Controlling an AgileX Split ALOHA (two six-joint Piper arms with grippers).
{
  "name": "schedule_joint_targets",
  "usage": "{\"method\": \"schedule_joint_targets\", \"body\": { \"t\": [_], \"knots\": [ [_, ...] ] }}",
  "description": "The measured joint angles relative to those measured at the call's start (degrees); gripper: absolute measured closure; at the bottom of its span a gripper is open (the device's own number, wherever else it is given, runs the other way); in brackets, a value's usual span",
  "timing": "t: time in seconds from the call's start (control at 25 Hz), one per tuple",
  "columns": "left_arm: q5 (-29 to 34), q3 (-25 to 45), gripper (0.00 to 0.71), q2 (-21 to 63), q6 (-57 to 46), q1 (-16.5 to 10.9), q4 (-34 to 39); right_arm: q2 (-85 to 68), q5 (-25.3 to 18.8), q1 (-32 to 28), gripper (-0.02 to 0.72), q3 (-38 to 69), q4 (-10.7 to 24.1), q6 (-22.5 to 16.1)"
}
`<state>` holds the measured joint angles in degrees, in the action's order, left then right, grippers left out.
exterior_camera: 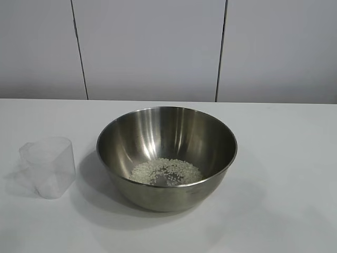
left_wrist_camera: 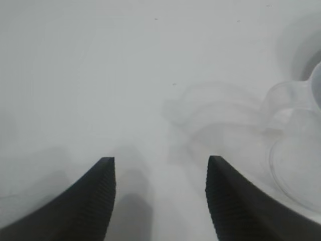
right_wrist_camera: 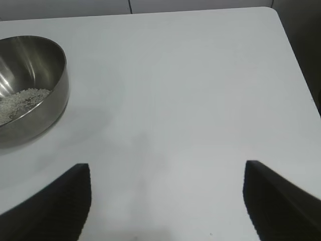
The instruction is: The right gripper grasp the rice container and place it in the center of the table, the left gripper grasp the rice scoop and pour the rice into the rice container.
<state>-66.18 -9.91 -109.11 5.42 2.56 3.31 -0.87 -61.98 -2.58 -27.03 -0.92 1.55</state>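
Left wrist view shows the left gripper with its two dark fingers apart and nothing between them, only bare white table. Just off to one side of it stands the rice scoop, a clear little cup with a small handle, and it looks empty. The gripper is not touching it.

Seen from outside, the rice scoop stands upright on the table, near the left of the rice container but apart from it. The big shiny bowl sits around the middle of the table. The rice lies in a flat white patch at its bottom.

Right gripper is spread wide and holds nothing. It waits over bare table, well away from the rice container, which shows at the edge of its own view.

So the job looks just about done. My guess is that the step now is pulling the left gripper clear. To do it well, keep the fingers apart and move straight off, so they do not bump the light cup and tip it, and stay away from the bowl.
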Motion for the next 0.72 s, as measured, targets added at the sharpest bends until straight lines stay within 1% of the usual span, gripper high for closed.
{"method": "schedule_joint_targets", "body": {
  "t": [0.12,0.36,0.44,0.6,0.64,0.72],
  "knots": [
    [0.0,0.0,0.311,0.0,1.7,0.0,-0.5,0.0,0.0,0.0,0.135,0.0,0.0,0.0],
    [0.1,-2.5,0.311,0.0,2.6,-0.2,-6.1,0.0,0.0,0.0,0.135,0.0,0.0,0.0],
    [0.1,-4.3,0.311,0.0,2.6,-1.5,-7.2,0.0,0.0,0.0,0.135,0.0,0.0,0.0],
    [0.1,-8.0,0.311,0.0,2.3,-6.4,-7.0,0.0,0.0,0.0,0.135,0.0,0.0,0.0],
    [0.8,-9.1,0.311,0.2,2.0,-7.7,-6.0,0.0,0.0,0.0,0.135,0.0,0.0,0.0],
    [5.8,-11.9,0.311,1.4,0.2,-9.6,-3.3,0.0,0.0,0.0,0.135,0.0,0.0,0.0]
  ]
}}
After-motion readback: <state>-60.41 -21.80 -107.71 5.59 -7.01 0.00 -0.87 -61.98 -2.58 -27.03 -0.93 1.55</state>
